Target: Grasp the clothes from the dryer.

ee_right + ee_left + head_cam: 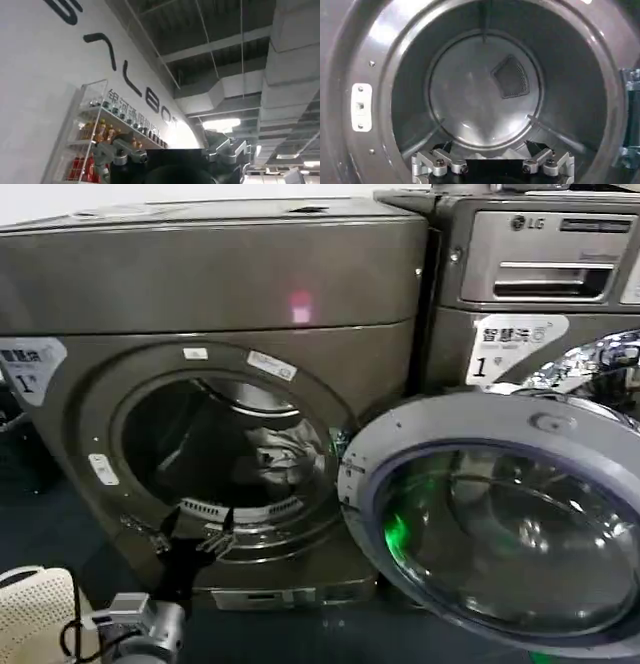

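The dryer (pixel 200 274) stands in front of me with its round porthole open and its glass door (pixel 440 419) swung out to the right. My left gripper (pixel 193 529) hangs at the lower lip of the porthole, open, with nothing between its fingers. In the left wrist view it (pixel 491 146) faces straight into the steel drum (pixel 485 90). A small pale lump, seemingly the clothes (pixel 479 155), peeks over the gripper body on the drum floor. My right gripper (pixel 172 150) is raised away from the machines, open, facing a wall and ceiling.
A second machine with an LG logo (pixel 540 244) stands to the right behind the open door. A white mesh basket (pixel 30 614) sits at the bottom left beside my left arm (pixel 140 624). The door blocks the space at lower right.
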`<action>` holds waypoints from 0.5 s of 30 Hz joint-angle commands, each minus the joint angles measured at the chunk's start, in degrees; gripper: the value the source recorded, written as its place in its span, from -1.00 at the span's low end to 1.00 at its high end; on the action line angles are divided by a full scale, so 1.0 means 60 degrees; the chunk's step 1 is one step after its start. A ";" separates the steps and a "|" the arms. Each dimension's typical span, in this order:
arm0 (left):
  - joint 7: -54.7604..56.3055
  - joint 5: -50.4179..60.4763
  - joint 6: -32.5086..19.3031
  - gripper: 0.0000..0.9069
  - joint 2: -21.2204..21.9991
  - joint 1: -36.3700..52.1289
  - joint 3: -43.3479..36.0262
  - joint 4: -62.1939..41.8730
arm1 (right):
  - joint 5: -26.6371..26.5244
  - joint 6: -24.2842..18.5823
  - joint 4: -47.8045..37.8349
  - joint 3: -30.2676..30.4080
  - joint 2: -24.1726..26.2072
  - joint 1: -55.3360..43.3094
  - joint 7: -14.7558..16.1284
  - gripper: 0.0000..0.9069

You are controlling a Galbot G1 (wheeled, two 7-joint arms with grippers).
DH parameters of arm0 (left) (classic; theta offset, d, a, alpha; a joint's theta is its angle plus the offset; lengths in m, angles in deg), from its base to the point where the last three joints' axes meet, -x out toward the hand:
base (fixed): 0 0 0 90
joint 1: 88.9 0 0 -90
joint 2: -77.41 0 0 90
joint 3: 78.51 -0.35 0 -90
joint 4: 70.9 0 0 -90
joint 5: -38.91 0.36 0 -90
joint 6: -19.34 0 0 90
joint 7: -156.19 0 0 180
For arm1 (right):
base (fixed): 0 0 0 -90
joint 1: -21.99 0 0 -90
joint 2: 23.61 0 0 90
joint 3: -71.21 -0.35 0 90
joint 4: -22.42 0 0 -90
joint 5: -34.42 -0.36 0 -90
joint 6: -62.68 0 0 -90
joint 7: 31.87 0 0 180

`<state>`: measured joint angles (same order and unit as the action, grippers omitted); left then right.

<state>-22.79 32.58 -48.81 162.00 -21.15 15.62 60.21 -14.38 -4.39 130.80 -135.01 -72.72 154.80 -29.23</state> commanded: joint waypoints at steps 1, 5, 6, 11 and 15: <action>0.0016 0.0052 0.0007 1.00 -0.0003 -0.0005 0.0003 -0.0008 | 0.0003 -0.0006 0.0012 0.0003 -0.0012 -0.0005 0.0003 1.00; 0.0006 0.0043 0.0005 1.00 -0.0011 -0.0009 0.0002 0.0001 | 0.0004 -0.0010 0.0004 0.0006 -0.0004 -0.0011 0.0007 1.00; 0.0001 0.0042 0.0001 1.00 -0.0013 -0.0009 0.0002 0.0005 | 0.0004 -0.0010 0.0001 0.0007 -0.0001 -0.0010 0.0013 1.00; -0.0002 0.0026 -0.0014 1.00 -0.0023 -0.0052 0.0012 0.0041 | 0.0004 -0.0011 0.0010 0.0004 -0.0012 0.0003 0.0031 1.00; -0.0017 -0.0003 -0.0008 1.00 -0.0020 -0.0053 0.0014 0.0050 | 0.0011 -0.0011 0.0003 0.0009 0.0010 0.0030 0.0056 1.00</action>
<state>-22.86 32.56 -48.84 161.87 -21.42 15.69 60.50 -14.33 -4.44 130.78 -134.96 -72.65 154.95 -28.93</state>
